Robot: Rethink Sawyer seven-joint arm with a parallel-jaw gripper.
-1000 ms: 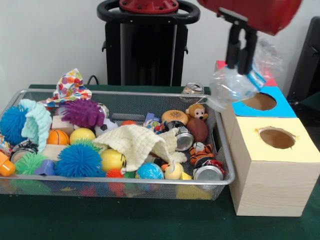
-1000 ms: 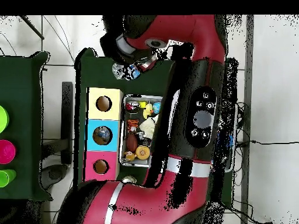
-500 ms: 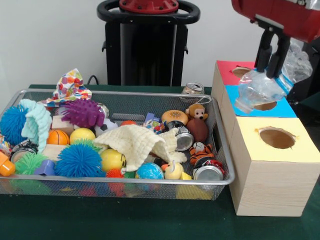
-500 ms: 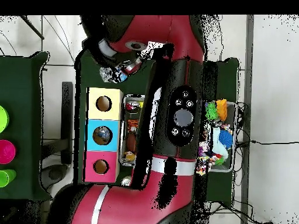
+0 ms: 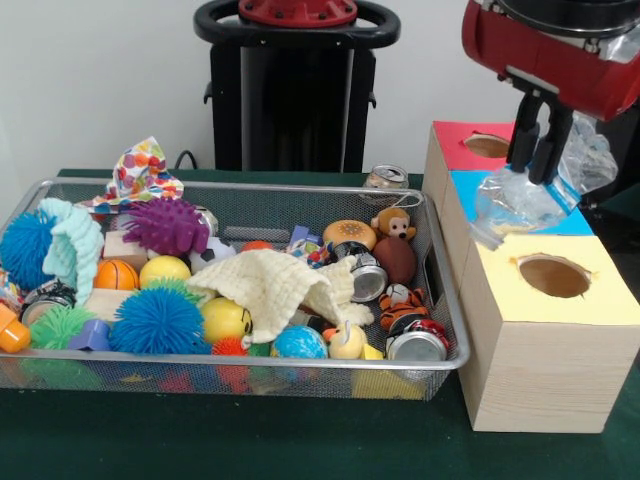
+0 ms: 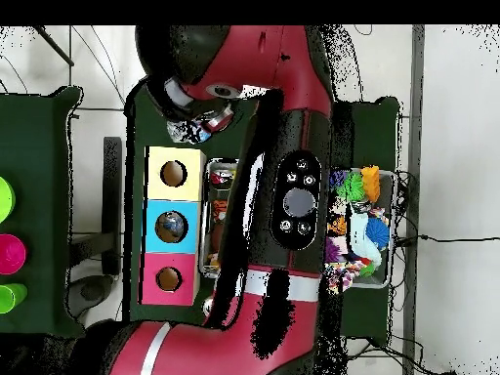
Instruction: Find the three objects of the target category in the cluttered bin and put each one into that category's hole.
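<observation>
My gripper (image 5: pixel 532 172) is shut on a crushed clear plastic bottle (image 5: pixel 515 203), which hangs high in front of the yellow box and hides the blue box's hole. The red box (image 5: pixel 455 135) stands behind the blue one, and the yellow box (image 5: pixel 600 305) with its open hole (image 5: pixel 553 275) is in front. In the overhead view the bottle (image 6: pixel 191 128) shows under the wrist, drawn beside the yellow box (image 6: pixel 156 156). Two silver cans (image 5: pixel 368 283) (image 5: pixel 417 345) lie in the wire bin (image 5: pixel 300 189).
The bin holds spiky balls (image 5: pixel 157 320), a cream cloth (image 5: pixel 270 285), a monkey toy (image 5: pixel 394 224), a tiger toy (image 5: pixel 403 304) and several balls. Another can (image 5: pixel 386 177) stands behind the bin. The arm (image 6: pixel 293 195) covers most of the bin from above.
The gripper has carried the bottle rightward to just in front of the yellow box, dropping a little lower. The arm has swung across the overhead view.
</observation>
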